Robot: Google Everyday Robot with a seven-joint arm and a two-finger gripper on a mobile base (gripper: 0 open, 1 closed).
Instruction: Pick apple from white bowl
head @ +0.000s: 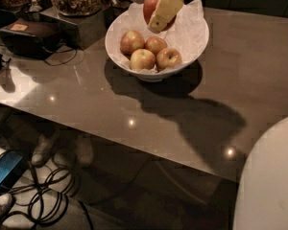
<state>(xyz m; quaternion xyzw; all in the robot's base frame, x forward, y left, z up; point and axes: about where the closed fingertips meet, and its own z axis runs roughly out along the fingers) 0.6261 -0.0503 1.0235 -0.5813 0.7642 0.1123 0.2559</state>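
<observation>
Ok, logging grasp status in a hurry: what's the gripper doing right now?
The gripper: closed on the apple, over the far side of the white bowl.

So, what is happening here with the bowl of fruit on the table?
A robot arm reaches over the white bowl, which stands on a dark table. Its end effector is at the back of the bowl, against the apple, the deep-red one. That apple is already gripped and lifted clear. Four smaller apples lie on the white paper at the front of the bowl.
</observation>
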